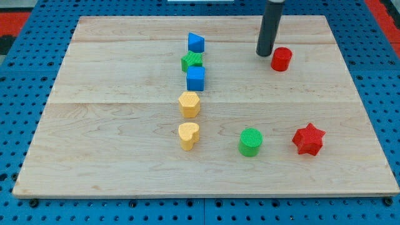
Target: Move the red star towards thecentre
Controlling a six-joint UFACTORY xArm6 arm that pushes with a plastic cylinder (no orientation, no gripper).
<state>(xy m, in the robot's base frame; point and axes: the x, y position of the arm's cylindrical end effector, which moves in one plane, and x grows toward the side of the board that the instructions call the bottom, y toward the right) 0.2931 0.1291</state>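
The red star (308,139) lies near the view's lower right of the wooden board (112,125). My tip (265,53) rests on the board near the view's top right, just left of a red cylinder (281,59). The tip is far above the red star in the view and apart from it. A green cylinder (250,142) sits to the left of the red star.
A column of blocks runs down the board's middle: a blue triangle (195,42), a green star (192,60), a blue cube (195,79), a yellow hexagon (189,104) and a yellow heart (188,135). A blue pegboard (19,81) surrounds the board.
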